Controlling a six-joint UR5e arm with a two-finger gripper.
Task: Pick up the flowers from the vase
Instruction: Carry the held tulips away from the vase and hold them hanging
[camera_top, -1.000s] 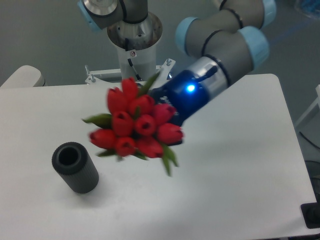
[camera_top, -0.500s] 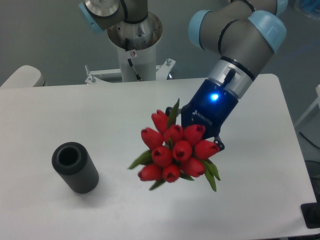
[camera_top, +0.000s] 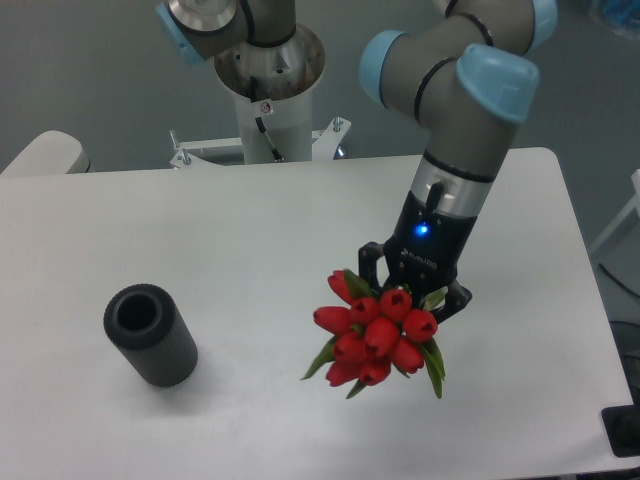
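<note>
The flowers, a tight bunch of red tulip buds with green leaves, hang over the right half of the white table. My gripper is shut on them from above and behind; the stems are hidden behind the buds and the fingers. The vase, a dark grey ribbed tube, stands alone at the left of the table with its round hole showing and nothing in it. The bunch is well to the right of the vase.
The arm's base column rises behind the table's far edge. A pale rounded object sits off the table's back left corner. A dark object lies at the front right corner.
The arm has swung the bunch from beside the vase to the right and down toward the table's front, turning the gripper more upright. The vase has stayed put.
</note>
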